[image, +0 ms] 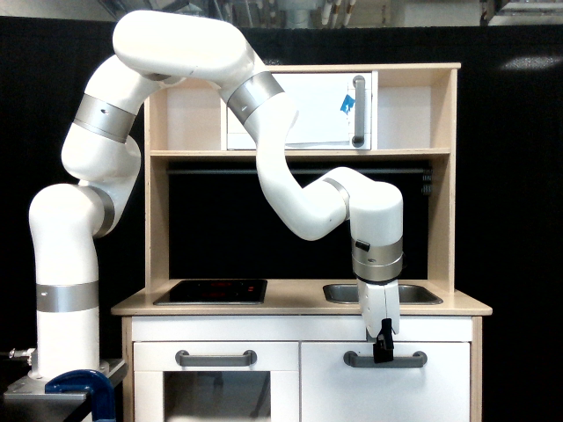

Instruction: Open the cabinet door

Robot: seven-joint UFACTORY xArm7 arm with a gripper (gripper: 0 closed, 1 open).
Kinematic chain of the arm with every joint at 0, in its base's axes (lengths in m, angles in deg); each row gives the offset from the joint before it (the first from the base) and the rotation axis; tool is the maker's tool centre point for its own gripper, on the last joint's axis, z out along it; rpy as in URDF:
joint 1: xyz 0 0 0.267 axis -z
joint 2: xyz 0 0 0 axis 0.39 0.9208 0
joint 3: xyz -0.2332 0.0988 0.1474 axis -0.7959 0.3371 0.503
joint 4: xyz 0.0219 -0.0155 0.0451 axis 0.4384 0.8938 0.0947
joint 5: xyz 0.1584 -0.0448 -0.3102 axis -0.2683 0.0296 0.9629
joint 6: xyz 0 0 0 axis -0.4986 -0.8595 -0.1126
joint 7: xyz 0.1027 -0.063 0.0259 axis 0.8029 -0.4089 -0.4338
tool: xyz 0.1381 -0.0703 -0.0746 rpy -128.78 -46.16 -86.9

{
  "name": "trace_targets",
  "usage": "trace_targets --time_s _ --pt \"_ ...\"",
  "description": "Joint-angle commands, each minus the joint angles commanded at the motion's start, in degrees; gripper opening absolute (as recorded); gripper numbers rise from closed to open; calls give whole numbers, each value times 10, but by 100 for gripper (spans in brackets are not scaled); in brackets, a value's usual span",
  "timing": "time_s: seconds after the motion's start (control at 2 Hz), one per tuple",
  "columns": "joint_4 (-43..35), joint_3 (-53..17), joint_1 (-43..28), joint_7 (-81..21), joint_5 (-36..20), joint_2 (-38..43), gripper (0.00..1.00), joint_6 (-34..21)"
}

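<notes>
The claw (383,353) points down at a slant with its black tips at the grey bar handle (385,359), placed there, it seems, to hook or pinch the bar for a pull — whether its jaws are parted or closed on the bar cannot be told from this side. That handle runs level near the top of the cabinet door (387,387), which lies shut directly below the claw. To the exterior view's left is the glass-windowed oven door (215,387); just above the claw sits the sink (422,293), sunk in the wooden tabletop (299,303).
</notes>
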Motion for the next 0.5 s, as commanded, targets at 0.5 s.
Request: trace_targets --time_s 0.5 --pt "-15 26 -2 13 -4 27 100 26"
